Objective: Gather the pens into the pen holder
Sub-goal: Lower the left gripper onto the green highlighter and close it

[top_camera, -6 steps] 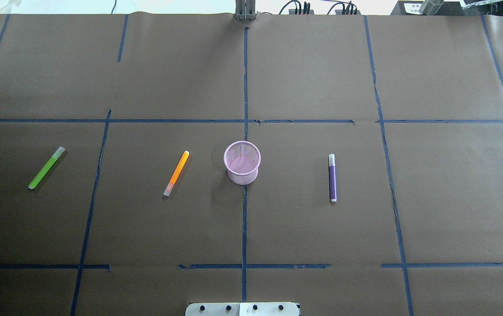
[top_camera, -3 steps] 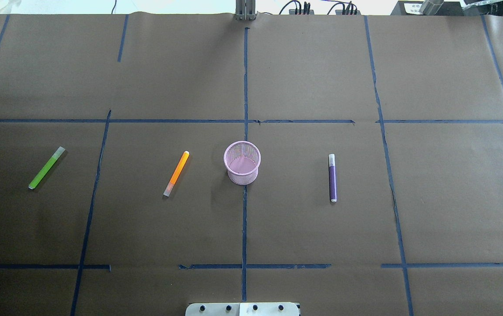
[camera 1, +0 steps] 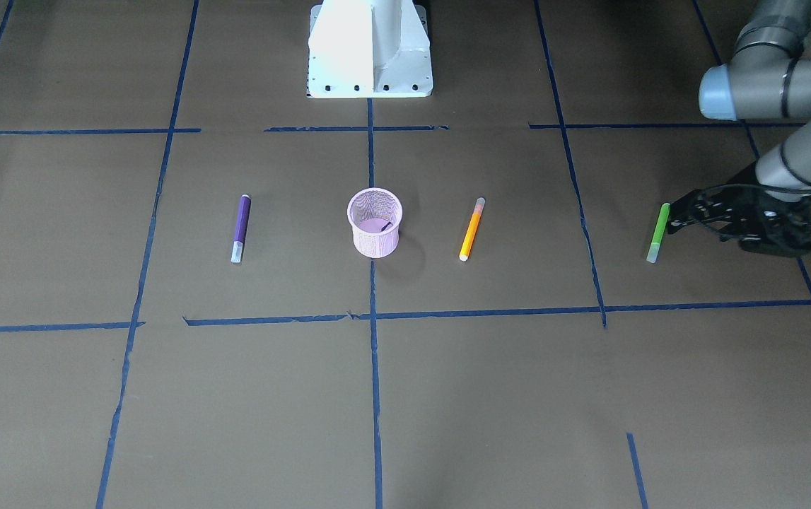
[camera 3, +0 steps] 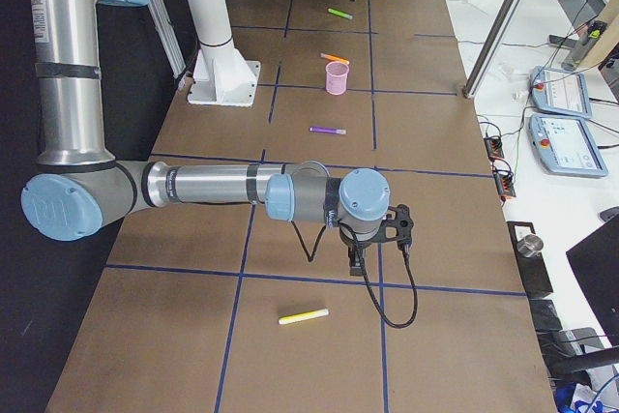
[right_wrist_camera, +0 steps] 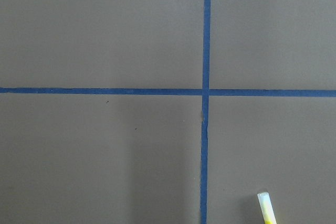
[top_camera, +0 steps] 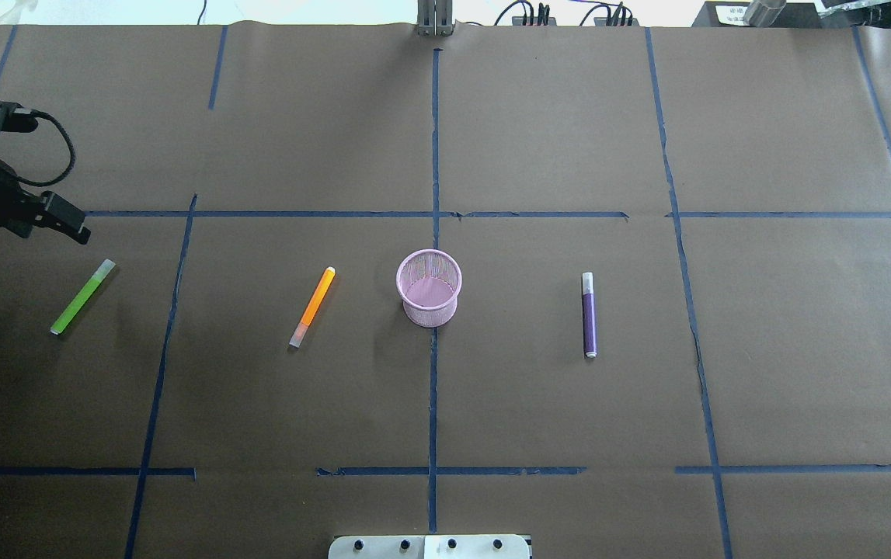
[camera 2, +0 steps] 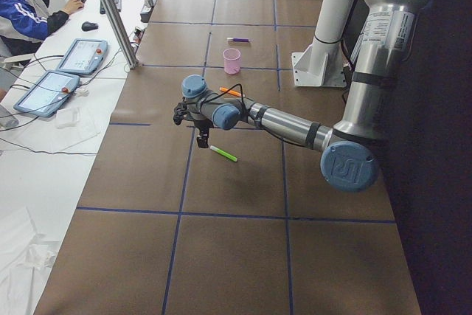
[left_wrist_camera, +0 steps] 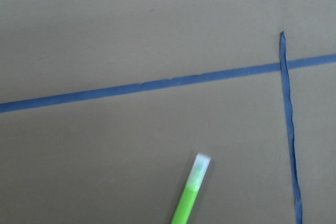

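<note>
The pink mesh pen holder (top_camera: 429, 289) stands upright mid-table and looks empty. The orange pen (top_camera: 311, 307) lies to its left and the purple pen (top_camera: 589, 314) to its right. The green pen (top_camera: 81, 297) lies far left, also in the left wrist view (left_wrist_camera: 190, 192). My left gripper (top_camera: 76, 229) hovers just beyond the green pen's capped end, apart from it; in the front view (camera 1: 674, 225) it looks open and empty. My right gripper (camera 3: 356, 266) shows only in the right side view, well above the table; I cannot tell its state.
A yellow pen (camera 3: 303, 316) lies near my right gripper, outside the overhead view, and its tip shows in the right wrist view (right_wrist_camera: 266, 208). The white robot base (camera 1: 370, 49) stands at the near edge. An operator (camera 2: 22, 5) and tablets (camera 3: 561, 94) are beyond the far edge.
My left arm and gripper have come into the overhead view at the far left, above the green pen. The pens and the holder have not moved.
</note>
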`<state>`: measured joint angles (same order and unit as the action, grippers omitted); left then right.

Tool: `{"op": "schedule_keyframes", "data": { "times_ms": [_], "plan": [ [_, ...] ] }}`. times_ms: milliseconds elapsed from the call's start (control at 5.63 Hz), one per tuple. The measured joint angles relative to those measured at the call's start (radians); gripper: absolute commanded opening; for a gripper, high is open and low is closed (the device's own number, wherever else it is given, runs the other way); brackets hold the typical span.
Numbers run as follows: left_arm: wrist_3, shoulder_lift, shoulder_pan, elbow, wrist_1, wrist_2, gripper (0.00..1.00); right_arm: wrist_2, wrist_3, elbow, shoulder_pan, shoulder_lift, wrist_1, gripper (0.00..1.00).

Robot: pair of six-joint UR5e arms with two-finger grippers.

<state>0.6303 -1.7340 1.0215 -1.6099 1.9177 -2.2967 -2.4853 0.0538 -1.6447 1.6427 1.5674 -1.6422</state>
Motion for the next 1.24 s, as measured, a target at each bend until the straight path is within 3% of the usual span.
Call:
{"op": "schedule_keyframes", "data": {
  "times_ms": [355,1243],
  "plan": [
    [0.066,-0.029,-0.05,0.118,0.123,0.026,0.86,-0.002,-0.003,0.003,-0.001,-0.001,-0.002,1.0],
    [0.072,-0.024,-0.066,0.127,0.13,0.031,0.85,-0.006,-0.004,0.008,-0.001,-0.006,-0.002,1.0]
  ]
}}
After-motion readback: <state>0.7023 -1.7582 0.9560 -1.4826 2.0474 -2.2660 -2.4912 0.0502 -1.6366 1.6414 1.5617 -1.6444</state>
